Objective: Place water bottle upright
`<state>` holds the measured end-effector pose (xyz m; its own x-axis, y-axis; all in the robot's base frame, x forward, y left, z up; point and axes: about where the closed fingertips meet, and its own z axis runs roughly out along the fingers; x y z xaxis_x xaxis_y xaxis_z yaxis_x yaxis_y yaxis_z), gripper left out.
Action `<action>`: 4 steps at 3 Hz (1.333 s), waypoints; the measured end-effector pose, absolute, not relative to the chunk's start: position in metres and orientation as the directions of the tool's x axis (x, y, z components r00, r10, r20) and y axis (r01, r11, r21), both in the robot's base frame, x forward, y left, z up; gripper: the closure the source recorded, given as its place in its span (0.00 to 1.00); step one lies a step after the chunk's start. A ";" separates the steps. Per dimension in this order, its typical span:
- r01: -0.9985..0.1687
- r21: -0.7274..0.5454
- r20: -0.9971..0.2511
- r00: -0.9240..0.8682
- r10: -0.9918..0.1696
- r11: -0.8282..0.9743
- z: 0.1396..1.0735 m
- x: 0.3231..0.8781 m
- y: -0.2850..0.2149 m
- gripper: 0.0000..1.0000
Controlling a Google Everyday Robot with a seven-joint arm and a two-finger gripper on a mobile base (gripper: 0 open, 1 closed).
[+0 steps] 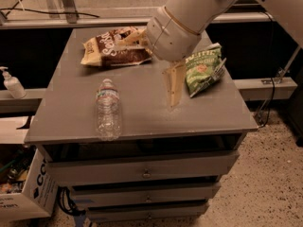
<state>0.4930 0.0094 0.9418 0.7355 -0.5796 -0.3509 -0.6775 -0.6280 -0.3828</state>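
Observation:
The water bottle (108,109), clear and ribbed with a white cap, lies on its side on the grey cabinet top (142,112), near the front left, with its cap pointing to the back. My gripper (150,73) hangs over the middle of the top, to the right of the bottle and well apart from it. It is open and empty. One cream finger (174,86) points down at the surface and the other reaches left over the brown bag.
A brown snack bag (112,48) lies at the back left of the top. A green chip bag (203,68) lies at the right, next to the lower finger. A pump dispenser bottle (11,83) stands on a ledge at the far left. Cardboard boxes (23,193) sit on the floor at the left.

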 end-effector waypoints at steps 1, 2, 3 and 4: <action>-0.561 -0.415 -0.282 0.828 -0.485 -0.716 0.947 0.515 0.039 0.00; -0.429 -0.421 -0.218 0.903 -0.369 -0.799 0.942 0.533 0.068 0.00; -0.301 -0.406 -0.138 0.954 -0.268 -0.863 0.932 0.542 0.092 0.00; -0.177 -0.355 -0.021 0.983 -0.182 -0.918 0.920 0.555 0.111 0.00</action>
<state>0.5547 0.1107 0.9198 0.9831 -0.1816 -0.0214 -0.1773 -0.9181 -0.3546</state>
